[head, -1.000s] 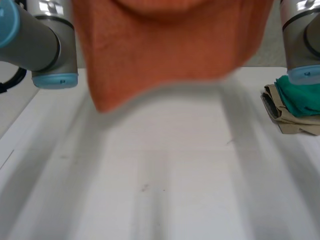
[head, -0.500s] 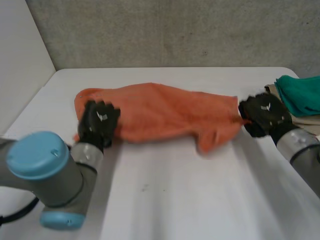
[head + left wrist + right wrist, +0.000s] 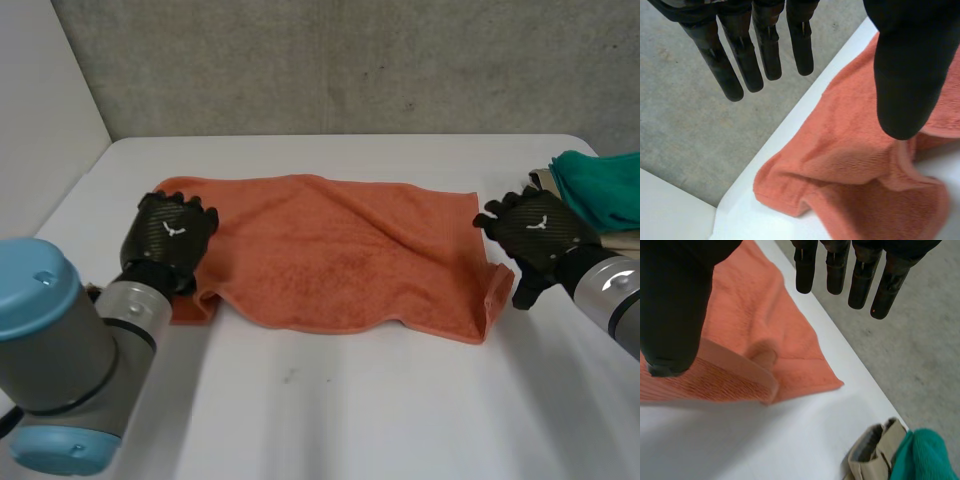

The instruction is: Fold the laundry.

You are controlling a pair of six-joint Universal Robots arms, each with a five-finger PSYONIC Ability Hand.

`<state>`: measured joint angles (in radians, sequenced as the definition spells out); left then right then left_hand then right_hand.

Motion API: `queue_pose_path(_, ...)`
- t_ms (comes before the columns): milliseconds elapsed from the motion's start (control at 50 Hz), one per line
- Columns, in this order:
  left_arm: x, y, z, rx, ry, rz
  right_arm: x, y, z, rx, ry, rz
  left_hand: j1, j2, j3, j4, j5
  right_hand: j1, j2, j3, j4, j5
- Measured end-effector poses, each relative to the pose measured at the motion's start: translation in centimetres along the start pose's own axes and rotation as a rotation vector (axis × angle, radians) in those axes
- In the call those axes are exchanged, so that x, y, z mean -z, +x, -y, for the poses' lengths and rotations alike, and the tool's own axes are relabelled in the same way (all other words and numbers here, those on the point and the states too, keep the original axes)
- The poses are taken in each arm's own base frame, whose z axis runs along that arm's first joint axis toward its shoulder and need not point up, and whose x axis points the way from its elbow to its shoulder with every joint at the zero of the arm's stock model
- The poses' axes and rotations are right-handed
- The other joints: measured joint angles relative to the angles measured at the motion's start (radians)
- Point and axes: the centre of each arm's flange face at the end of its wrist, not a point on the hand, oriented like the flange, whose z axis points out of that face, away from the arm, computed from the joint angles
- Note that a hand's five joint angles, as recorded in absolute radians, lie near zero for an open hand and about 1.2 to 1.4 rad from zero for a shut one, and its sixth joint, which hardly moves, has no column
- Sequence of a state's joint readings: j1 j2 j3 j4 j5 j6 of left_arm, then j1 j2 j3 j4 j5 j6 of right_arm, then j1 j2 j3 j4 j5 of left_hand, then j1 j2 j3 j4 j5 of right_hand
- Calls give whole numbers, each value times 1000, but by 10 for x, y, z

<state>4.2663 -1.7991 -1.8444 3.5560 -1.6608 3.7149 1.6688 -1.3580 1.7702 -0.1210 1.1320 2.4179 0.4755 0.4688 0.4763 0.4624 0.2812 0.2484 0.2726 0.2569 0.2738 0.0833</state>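
An orange towel (image 3: pixel 340 250) lies stretched out across the middle of the white table (image 3: pixel 350 420), wrinkled, with its near right corner turned up. My left hand (image 3: pixel 172 232) rests over the towel's left end. In the left wrist view its fingers (image 3: pixel 747 60) are straight and apart from the thumb, above the towel's corner (image 3: pixel 850 175), and hold nothing. My right hand (image 3: pixel 535 232) hovers at the towel's right end. Its fingers (image 3: pixel 840 267) are straight too, and the towel's corner (image 3: pixel 760 345) lies loose under the palm.
A pile of folded laundry, a teal cloth (image 3: pixel 605 190) on a beige one (image 3: pixel 590 245), sits at the table's right edge just beyond my right hand, also as the pile (image 3: pixel 890 455) in the right wrist view. A grey wall stands behind the table.
A second ago the towel hung in the air close to the camera. It came down onto the table with both hands shut on its ends; both hands have now let go and opened.
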Motion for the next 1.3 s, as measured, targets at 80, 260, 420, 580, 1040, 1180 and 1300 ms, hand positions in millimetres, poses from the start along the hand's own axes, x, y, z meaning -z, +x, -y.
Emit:
queue_pose_path(80,-3,-11,-5,8,-2,-9,5,-19,5,101,5,54,0,0,0,0,0,4,34,50,28,54)
queue_pose_path(260,-11,-22,-21,58,-34,-43,0,-52,-22,310,-65,145,0,0,0,0,0,116,137,163,146,153)
queue_pose_path(420,-20,-34,-33,101,-48,-54,-17,-53,-44,383,-77,91,0,-2,-1,-6,-1,635,756,745,730,713)
queue_pose_path(580,-24,-38,-47,139,-89,-102,-27,-45,-43,364,-30,4,-21,-31,-34,-35,-33,739,905,918,916,901)
queue_pose_path(1040,-19,-6,-57,338,-171,-228,-34,-4,-55,63,-134,-199,-51,-62,-63,-64,-58,739,905,918,916,901)
queue_pose_path(1180,-20,8,-56,438,-187,-246,-34,-1,-54,-6,-129,-205,-51,-62,-63,-63,-58,739,905,918,916,901)
queue_pose_path(1300,-26,19,-54,431,-196,-215,-33,-2,-55,-19,-138,-199,-51,-60,-62,-61,-54,739,905,918,916,901)
